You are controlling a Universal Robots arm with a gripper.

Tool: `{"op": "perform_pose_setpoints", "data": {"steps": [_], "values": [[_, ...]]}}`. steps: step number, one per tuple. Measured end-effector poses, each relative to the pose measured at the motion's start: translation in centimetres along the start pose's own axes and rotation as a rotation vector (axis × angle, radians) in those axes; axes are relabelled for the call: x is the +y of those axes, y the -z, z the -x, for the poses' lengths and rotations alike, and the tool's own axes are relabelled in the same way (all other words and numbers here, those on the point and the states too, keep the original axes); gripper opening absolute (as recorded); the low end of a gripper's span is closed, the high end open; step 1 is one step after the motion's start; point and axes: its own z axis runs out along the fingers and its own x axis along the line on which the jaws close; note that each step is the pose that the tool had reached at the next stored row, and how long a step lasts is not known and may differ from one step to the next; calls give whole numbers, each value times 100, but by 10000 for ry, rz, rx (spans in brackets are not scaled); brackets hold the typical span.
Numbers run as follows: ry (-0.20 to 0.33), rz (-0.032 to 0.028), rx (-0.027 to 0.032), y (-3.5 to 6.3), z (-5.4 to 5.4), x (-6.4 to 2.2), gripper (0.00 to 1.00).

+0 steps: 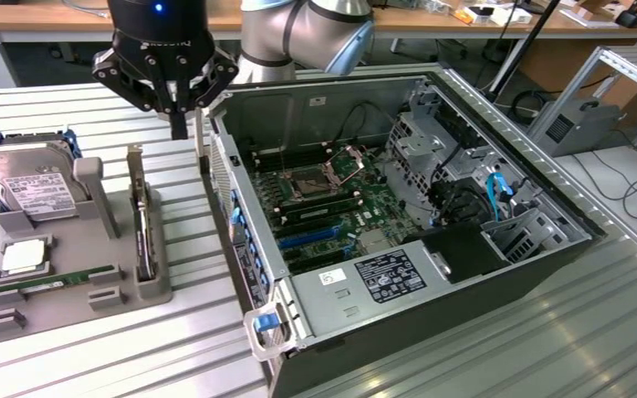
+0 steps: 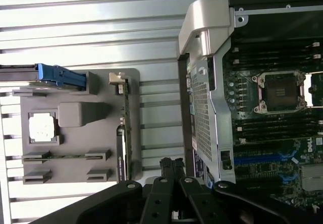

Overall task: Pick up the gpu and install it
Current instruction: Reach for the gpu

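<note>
The gpu [image 1: 139,217] stands on its long edge in a slot of the grey tray [image 1: 119,290], its silver bracket at the far end. In the wrist view the gpu [image 2: 124,133] appears as a thin dark strip along the tray [image 2: 75,181]. My gripper [image 1: 178,126] hangs above the table between the tray and the open computer case [image 1: 330,311]. It is a little beyond the gpu's bracket end and well above it. Its fingers [image 2: 171,166] are shut together with nothing between them.
The tray also carries a hard drive [image 1: 31,186] with a blue bracket, a CPU [image 1: 26,259] and a green memory stick [image 1: 66,282]. The case lies on its side, motherboard [image 1: 330,195] and blue slot [image 1: 308,236] exposed. Its metal rear wall [image 2: 202,82] stands close beside the gripper.
</note>
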Motion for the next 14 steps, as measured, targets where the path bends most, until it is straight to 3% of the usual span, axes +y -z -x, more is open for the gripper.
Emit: {"op": "perform_pose_setpoints", "data": {"steps": [14], "values": [[0,0,0,3,-105,-8,11]]}}
